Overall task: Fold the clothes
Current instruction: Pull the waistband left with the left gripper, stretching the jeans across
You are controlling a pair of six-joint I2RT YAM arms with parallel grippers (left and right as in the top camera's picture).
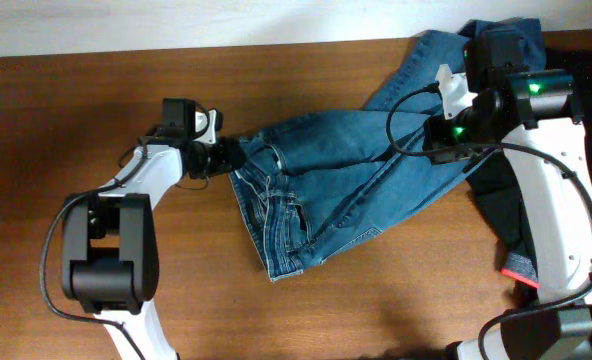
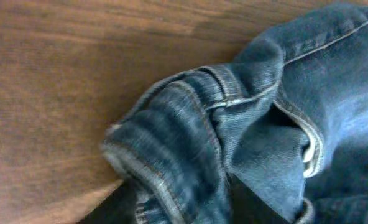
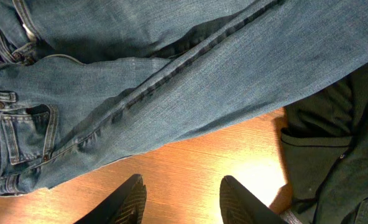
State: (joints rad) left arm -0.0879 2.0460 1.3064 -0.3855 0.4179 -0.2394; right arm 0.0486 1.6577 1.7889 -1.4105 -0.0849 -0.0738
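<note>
Sprawling medium-blue denim jeans (image 1: 316, 180), waistband not yet pinched

Faded, rumpled, they lie between the arms. Left gripper (image 1: 226, 157) is closing on the bunched waistband. Right gripper (image 3: 181, 199) stands part-open, empty, leg seam well below its fingertips.

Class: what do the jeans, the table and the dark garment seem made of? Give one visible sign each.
Jeans: faded blue denim, matte; stitched seams. Table: wood or wood-look laminate; brown grain streaks, slight sheen. Dark garment: soft matte cloth, fibre unclear; limp folds.
</note>
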